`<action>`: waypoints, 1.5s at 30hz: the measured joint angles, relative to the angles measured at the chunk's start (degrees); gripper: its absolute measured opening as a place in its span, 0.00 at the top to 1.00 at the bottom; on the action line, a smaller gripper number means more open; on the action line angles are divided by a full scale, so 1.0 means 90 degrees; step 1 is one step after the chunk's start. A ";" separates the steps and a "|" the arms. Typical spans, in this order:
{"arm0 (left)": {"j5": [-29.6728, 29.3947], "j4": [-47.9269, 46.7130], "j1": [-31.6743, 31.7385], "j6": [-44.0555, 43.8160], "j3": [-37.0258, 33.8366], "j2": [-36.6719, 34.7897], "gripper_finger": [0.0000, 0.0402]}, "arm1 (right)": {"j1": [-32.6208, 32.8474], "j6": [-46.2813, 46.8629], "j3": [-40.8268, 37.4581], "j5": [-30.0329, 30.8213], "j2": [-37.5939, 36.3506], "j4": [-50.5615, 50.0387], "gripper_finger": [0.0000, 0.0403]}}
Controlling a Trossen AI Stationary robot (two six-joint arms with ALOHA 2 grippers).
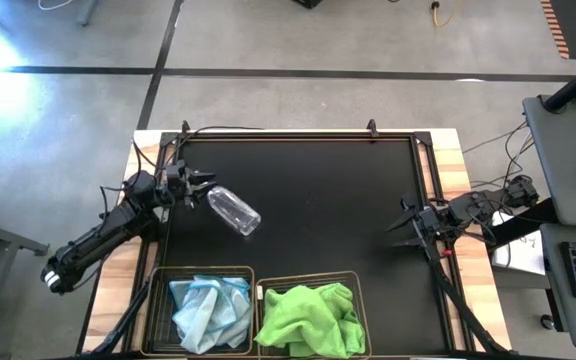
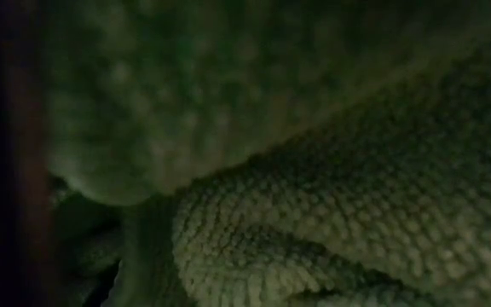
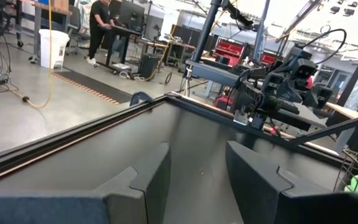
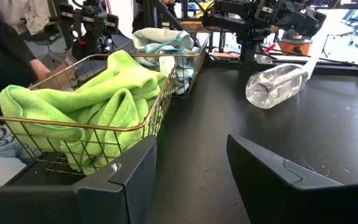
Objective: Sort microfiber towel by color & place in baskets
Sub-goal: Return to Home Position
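As pale blue towels point(image 1: 208, 312) are lying in the left basket point(image 1: 203, 268) and green towels point(image 1: 308, 318) in the right basket point(image 1: 308, 276), you are holding left tool point(image 1: 200, 185) and right tool point(image 1: 405, 222) released and empty at the surface's point(image 1: 318, 190) sides; sorting is apparently finishing.

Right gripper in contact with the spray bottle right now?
Apart. The high view shows the right gripper at the right side and the spray bottle lying over on the left, with a wide stretch of bare table between them.
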 joint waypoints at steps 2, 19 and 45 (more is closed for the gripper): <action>0.0000 0.0002 0.0000 0.0000 -0.0002 0.0033 0.65 | 0.0000 0.0001 0.0000 0.0001 0.0000 0.0002 0.52; 0.0002 -0.0036 0.0000 0.0000 0.0047 0.0253 0.65 | -0.0002 0.0002 0.0000 0.0001 0.0000 0.0001 0.52; 0.0000 0.0012 0.0000 0.0000 0.0073 0.0316 0.65 | -0.0001 0.0002 0.0000 0.0000 0.0000 0.0001 0.52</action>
